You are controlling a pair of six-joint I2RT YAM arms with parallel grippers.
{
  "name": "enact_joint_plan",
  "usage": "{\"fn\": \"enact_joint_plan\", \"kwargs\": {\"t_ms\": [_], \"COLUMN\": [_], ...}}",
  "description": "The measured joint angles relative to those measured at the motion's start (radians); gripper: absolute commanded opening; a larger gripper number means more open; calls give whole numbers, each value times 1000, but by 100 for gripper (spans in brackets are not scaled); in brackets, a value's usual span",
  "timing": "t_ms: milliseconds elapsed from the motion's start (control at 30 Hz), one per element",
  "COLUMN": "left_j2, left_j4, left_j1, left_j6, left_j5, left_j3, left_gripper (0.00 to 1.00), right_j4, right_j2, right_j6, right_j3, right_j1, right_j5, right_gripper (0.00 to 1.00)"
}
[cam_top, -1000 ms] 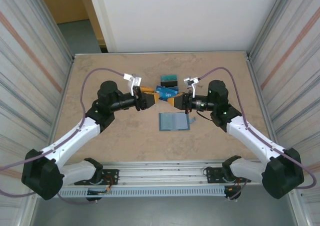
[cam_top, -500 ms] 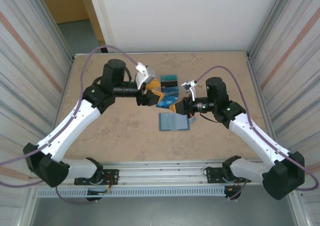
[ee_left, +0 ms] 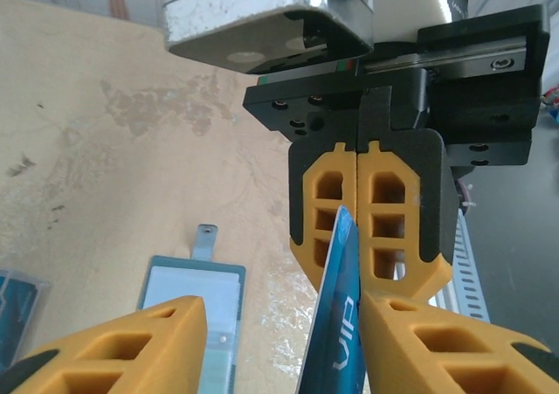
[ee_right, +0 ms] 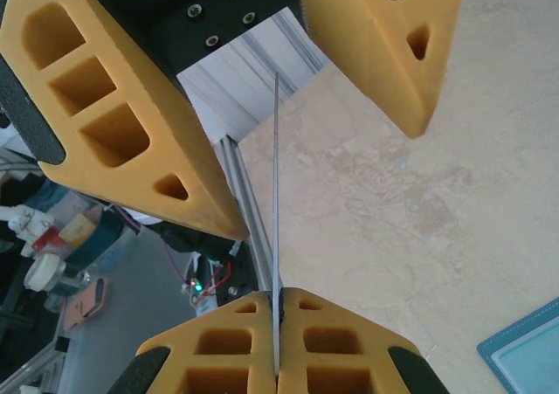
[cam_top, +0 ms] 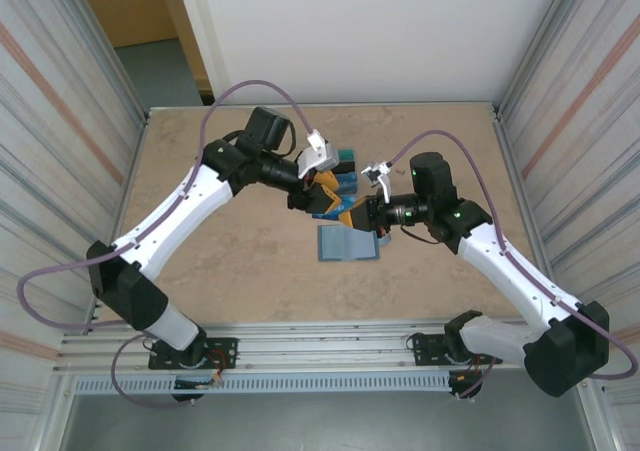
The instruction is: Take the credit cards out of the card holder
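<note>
**Step in hand: mid-air handover of one credit card (ee_left: 336, 324) from the right gripper (ee_right: 278, 346) to the left gripper (ee_left: 279, 350).**

The card holder (cam_top: 350, 243) lies open and flat on the table (cam_top: 250, 261), nearest the arm bases. Just beyond it, raised off the table, the right gripper is clamped on one end of the credit card. The card is held roughly flat, its long axis running out of those jaws toward the left gripper, whose jaws are part-open and straddle the free end. Whether a left finger already touches the card cannot be told. Judged next move: close the left jaws squarely on both faces, then release the right. Farther off, other cards (cam_top: 338, 159) lie on the table.
</note>
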Motion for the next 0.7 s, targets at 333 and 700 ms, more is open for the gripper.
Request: {"fn": "enact_joint_plan", "kwargs": {"t_ms": [333, 700], "left_j2": [89, 152], "left_j4": [-162, -247], "left_j1": [-1, -1], "left_j6": [98, 156], "left_j5": [68, 84], "left_j3": [117, 159], "left_gripper": [7, 28], "right_j4": [-31, -48], "right_j2": [10, 7], "right_j6": [-14, -35], "right_j3": [0, 0], "right_j1": [-1, -3], "right_j5": [9, 16], "right_gripper": [0, 0]}}
